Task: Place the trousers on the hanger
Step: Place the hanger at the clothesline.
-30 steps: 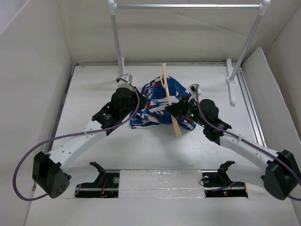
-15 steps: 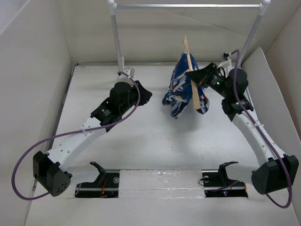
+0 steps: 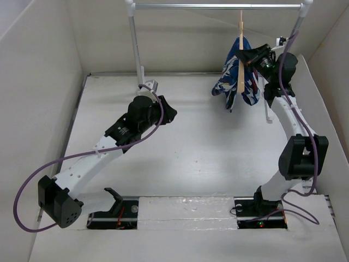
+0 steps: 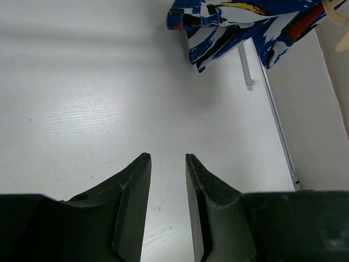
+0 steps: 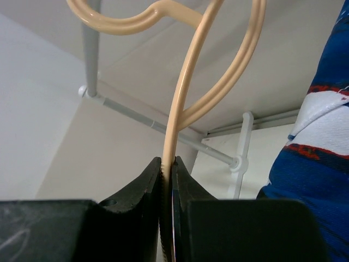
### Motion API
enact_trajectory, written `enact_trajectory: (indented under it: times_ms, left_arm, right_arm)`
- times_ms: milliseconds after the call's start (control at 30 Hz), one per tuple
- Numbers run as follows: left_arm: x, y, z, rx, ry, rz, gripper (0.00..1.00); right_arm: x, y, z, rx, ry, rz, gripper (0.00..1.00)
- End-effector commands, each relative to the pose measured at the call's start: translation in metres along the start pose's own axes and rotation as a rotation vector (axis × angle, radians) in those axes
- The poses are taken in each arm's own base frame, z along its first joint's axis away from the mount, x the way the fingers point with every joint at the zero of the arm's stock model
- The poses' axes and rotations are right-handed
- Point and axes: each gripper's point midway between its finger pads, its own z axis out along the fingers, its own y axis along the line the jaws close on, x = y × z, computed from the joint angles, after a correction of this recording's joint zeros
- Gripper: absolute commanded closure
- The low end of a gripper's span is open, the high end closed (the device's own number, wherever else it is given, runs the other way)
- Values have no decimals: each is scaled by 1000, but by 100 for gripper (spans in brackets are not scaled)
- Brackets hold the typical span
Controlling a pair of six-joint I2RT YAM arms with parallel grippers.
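**Task status.** The bright blue fabric trousers with white, red and black streaks (image 3: pixel 233 82) are draped over the thin pale tan wooden hanger (image 3: pixel 240 60), with bunched fabric on both sides of it. The placing step is judged complete. The loaded hanger is held at the far right, just under the grey metal rail on white posts (image 3: pixel 218 7). Its hook reaches the line of the rail. Whether the hook is over the rail cannot be determined from these views. If hanging is intended, the remaining steps are to seat the hook and release.

**Orientation.**
- In the top view the hanger is seen edge-on.
- Its long axis runs almost straight up the picture, hook end uppermost at the rail and the opposite end low among the fabric.
- The trousers hang below, apparently clear of the white worktop (image 3: pixel 191 158).

**Tool state.**
- Right tool (image 5: pixel 168 166): clamped on the hanger's thin tan neck just below the hook loop.
- Left tool (image 4: pixel 166 161): narrow gap, nothing between the fingers, high over bare worktop, well apart from the trousers.
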Motion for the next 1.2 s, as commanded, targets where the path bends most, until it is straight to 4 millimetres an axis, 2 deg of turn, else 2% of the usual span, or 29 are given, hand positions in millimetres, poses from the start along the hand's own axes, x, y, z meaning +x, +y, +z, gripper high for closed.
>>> enact_trajectory:
  times_ms: [0,33,167,300,333,367,500,567,600,733,900,933,1033,1167]
  left_arm:
    - [-8,-4,-11,22,-28,14,72]
    - [-7,-3,-11,21,-25,14,72]
    - [-1,-1,-9,19,-13,12,71]
    - [8,3,-5,18,11,10,71]
    - [10,4,-4,14,16,9,71]
    - [14,7,-2,9,22,6,71]
    - [16,8,1,4,29,7,71]
    - [20,4,1,27,49,5,71]
    - [20,4,2,31,50,6,71]
    - [25,5,5,29,64,4,72]
    - [25,3,5,37,66,3,71]
    - [25,3,5,37,66,3,71]
    - [25,5,4,31,65,5,71]
    - [22,6,2,23,55,8,71]
  right_arm:
    - [-64,129,-25,-357,-180,-205,100]
    - [-73,122,-26,-348,-192,-201,100]
    - [-85,121,-33,-386,-201,-214,100]
    - [-77,135,-45,-410,-181,-227,100]
    - [-73,130,-47,-394,-171,-220,100]
    - [-71,141,-54,-402,-174,-239,100]
    - [-71,145,-63,-408,-158,-258,100]
    - [-65,139,-64,-391,-138,-246,100]
    - [-62,145,-71,-398,-138,-256,100]
    - [-48,148,-82,-412,-126,-249,100]
    - [-83,142,-81,-384,-182,-284,100]
    - [-91,146,-79,-388,-189,-298,100]
    - [-108,121,-67,-371,-206,-258,100]
    - [-123,100,-60,-344,-234,-239,100]
